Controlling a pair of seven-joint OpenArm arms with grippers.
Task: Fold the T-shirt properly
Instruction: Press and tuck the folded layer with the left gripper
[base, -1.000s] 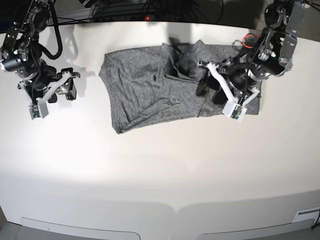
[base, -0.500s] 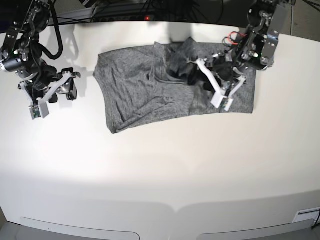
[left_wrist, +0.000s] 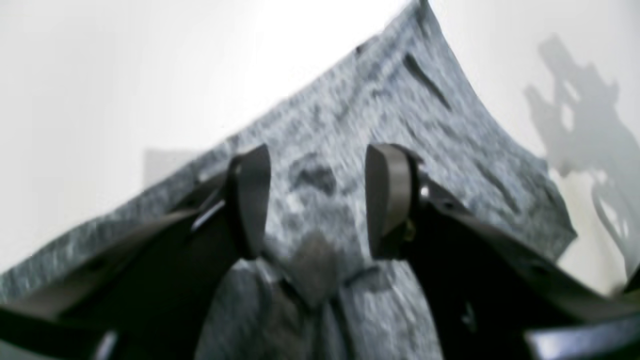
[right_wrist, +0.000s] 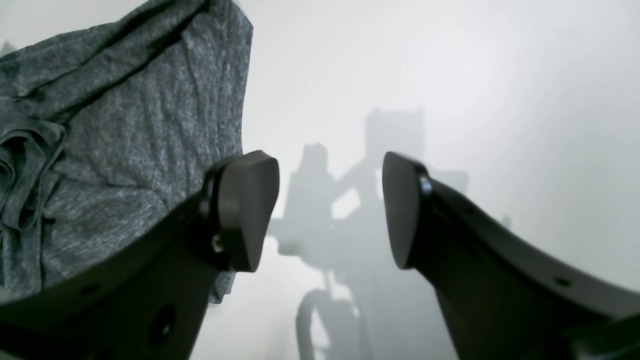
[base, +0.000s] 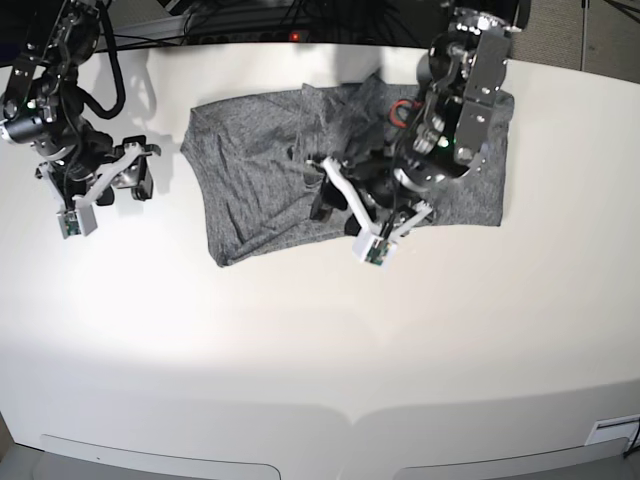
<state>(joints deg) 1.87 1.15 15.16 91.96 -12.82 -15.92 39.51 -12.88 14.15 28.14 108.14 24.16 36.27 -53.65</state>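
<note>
The heather-grey T-shirt (base: 250, 170) lies wrinkled across the back half of the white table, with bunched folds near its middle. My left gripper (base: 336, 210) hovers over the shirt's front middle part. In the left wrist view the left gripper (left_wrist: 317, 200) is open, with the shirt (left_wrist: 400, 100) showing between and beyond the fingers and nothing pinched. My right gripper (base: 132, 178) is over bare table, left of the shirt. In the right wrist view the right gripper (right_wrist: 330, 210) is open and empty, and the shirt's edge (right_wrist: 125, 125) lies to its left.
The white table (base: 320, 350) stretches toward the front edge. Dark cables (base: 300, 20) run along the back edge. The left arm's body (base: 460, 100) stands over the shirt's right part.
My left arm has swung left from the shirt's right end to its middle. The shirt has slid a little left and its right part lies flatter. The right arm has not moved.
</note>
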